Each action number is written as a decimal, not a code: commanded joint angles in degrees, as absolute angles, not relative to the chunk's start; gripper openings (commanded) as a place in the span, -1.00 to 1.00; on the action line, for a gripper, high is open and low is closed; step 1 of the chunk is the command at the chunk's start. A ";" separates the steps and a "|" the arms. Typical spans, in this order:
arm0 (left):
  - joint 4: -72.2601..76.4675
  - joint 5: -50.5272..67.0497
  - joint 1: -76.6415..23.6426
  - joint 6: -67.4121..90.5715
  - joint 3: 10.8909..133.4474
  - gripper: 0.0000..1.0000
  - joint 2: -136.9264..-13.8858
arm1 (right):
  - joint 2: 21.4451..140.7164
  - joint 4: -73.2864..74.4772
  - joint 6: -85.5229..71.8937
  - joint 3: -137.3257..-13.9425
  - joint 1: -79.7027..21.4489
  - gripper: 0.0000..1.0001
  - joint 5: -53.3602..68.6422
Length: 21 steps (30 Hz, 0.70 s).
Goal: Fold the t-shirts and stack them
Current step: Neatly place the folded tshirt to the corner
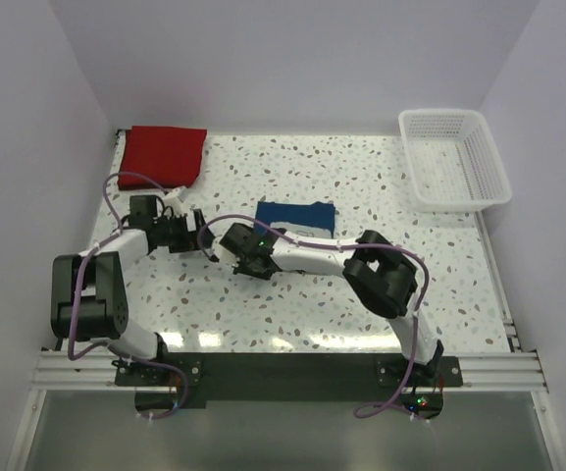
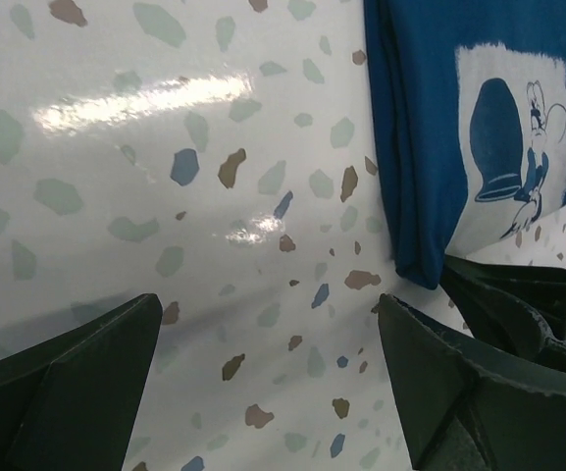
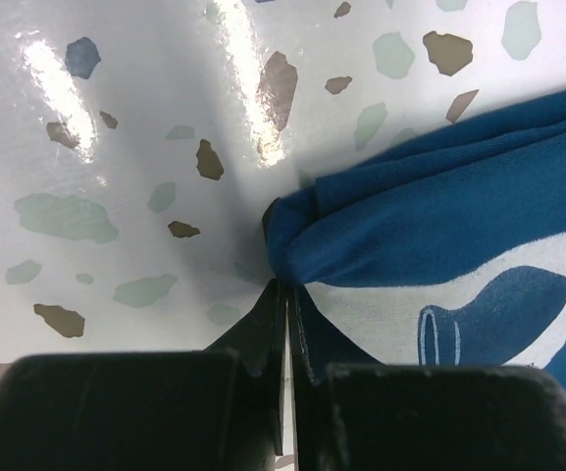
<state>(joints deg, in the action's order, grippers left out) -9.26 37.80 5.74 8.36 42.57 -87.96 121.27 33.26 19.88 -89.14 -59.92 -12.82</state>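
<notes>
A navy t-shirt (image 1: 296, 216) with a white print lies folded mid-table; it also shows in the right wrist view (image 3: 439, 226) and in the left wrist view (image 2: 430, 128). A red t-shirt (image 1: 167, 154) lies folded at the back left corner. My right gripper (image 1: 258, 237) is shut, and its tips (image 3: 287, 287) pinch the near left corner of the navy t-shirt, where the cloth bunches. My left gripper (image 1: 200, 234) is open and empty over bare table (image 2: 268, 314), just left of the navy t-shirt.
A white lattice basket (image 1: 454, 157) stands at the back right, empty. The speckled table (image 1: 361, 294) is walled on three sides. The two grippers are close together, left of the table's centre.
</notes>
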 commanded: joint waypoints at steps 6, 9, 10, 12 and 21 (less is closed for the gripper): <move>3.82 46.13 -0.95 23.69 41.40 1.00 -92.54 | 114.35 31.64 22.15 -88.59 -56.78 -1.00 -7.21; 10.43 48.42 -2.46 32.30 41.22 1.00 -95.53 | 113.12 31.82 22.50 -88.59 -56.16 -1.00 -5.71; 12.29 48.78 -3.16 34.43 40.87 1.00 -96.76 | 113.03 31.90 22.59 -88.59 -56.08 -1.00 -5.28; 19.40 48.95 -3.95 40.83 39.91 1.00 -97.73 | 112.68 32.26 22.85 -88.59 -55.81 -1.00 -4.22; 30.67 45.36 -10.10 54.74 37.53 1.00 -105.20 | 112.50 33.66 22.94 -91.57 -55.28 -1.00 -3.25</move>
<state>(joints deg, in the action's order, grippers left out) 26.06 47.72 -8.62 47.90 38.79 -102.78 115.46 33.41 22.20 -88.14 -55.48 -4.71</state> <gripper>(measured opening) 0.997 0.010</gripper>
